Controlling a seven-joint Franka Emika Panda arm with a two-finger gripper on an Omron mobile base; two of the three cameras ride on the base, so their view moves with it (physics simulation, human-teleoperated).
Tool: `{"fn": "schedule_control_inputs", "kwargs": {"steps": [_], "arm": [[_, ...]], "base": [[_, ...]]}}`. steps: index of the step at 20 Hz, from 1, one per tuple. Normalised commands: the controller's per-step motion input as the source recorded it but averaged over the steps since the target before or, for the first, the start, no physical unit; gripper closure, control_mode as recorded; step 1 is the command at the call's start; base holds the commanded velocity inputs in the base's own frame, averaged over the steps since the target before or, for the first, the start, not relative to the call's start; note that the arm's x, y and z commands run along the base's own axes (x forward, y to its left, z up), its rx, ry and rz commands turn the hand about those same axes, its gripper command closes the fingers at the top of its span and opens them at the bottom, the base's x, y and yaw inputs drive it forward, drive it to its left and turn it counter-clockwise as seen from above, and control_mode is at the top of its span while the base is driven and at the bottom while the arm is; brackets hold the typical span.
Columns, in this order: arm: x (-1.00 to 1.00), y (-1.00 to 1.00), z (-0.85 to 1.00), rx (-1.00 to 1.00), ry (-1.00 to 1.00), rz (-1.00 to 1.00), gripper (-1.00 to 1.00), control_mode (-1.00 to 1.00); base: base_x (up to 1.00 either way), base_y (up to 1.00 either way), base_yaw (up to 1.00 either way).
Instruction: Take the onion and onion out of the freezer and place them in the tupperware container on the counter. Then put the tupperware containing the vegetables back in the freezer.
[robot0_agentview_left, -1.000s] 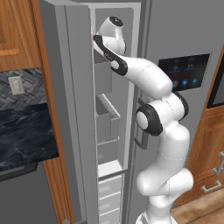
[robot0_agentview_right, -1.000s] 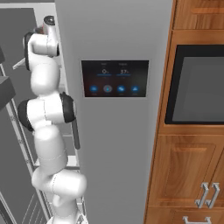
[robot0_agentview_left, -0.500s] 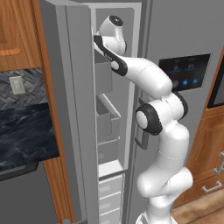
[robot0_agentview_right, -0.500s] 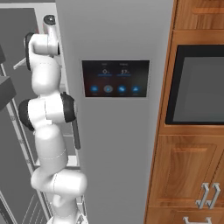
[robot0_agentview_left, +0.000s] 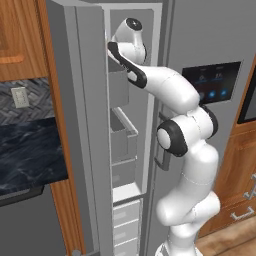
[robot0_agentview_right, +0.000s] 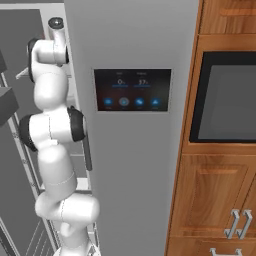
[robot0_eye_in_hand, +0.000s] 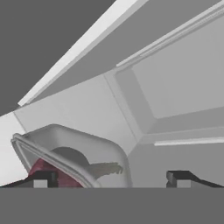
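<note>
Gripper: jaws wide apart, nothing between them; the two dark fingertips stand at 7 and 5 o'clock along the bottom of the hand view.

Tupperware container: pale grey-white tray with a rounded rim, at 8 o'clock in the hand view, just above and behind the left-hand tip as that view shows it. It sits inside the freezer against pale interior walls. Whether the tip touches its rim cannot be told.

Onion: a maroon-purple patch seen through the container's near wall, low at 8 o'clock in the hand view, inside the tray. A second onion cannot be made out.

Freezer: tall narrow grey compartment standing open, pale interior; grey bins at the centre of the left base view and drawers at 6 o'clock. The arm reaches up into its top section at 12 o'clock, the hand hidden behind the door edge.

Counter: dark marbled stone at 9 o'clock in the left base view, well apart from the arm.

Display panel: dark, on the neighbouring grey door, centre of the right base view.

Wooden cabinets: at 4 o'clock in the right base view.
</note>
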Motion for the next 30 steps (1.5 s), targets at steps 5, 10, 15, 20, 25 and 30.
{"fn": "schedule_control_inputs", "kwargs": {"steps": [5,10,15,20,25,30], "arm": [[-0.5,0.13,0.0,0.04,-0.02,-0.15,-1.0,-1.0],[-0.97,0.13,0.04,0.04,-0.05,-0.13,-1.0,-1.0],[-1.0,0.0,0.11,0.01,-0.01,-0.02,-1.0,-1.0],[-1.0,-0.06,0.16,0.0,-0.02,0.02,-1.0,-1.0],[-1.0,-0.53,0.19,0.04,-0.01,0.06,-1.0,-1.0],[-1.0,-0.75,0.15,0.05,0.0,0.07,-1.0,-1.0]], "base": [[0.0,0.0,0.0],[0.0,0.0,0.0],[0.0,0.0,0.0],[0.0,0.0,0.0],[0.0,0.0,0.0],[0.0,0.0,0.0]]}}
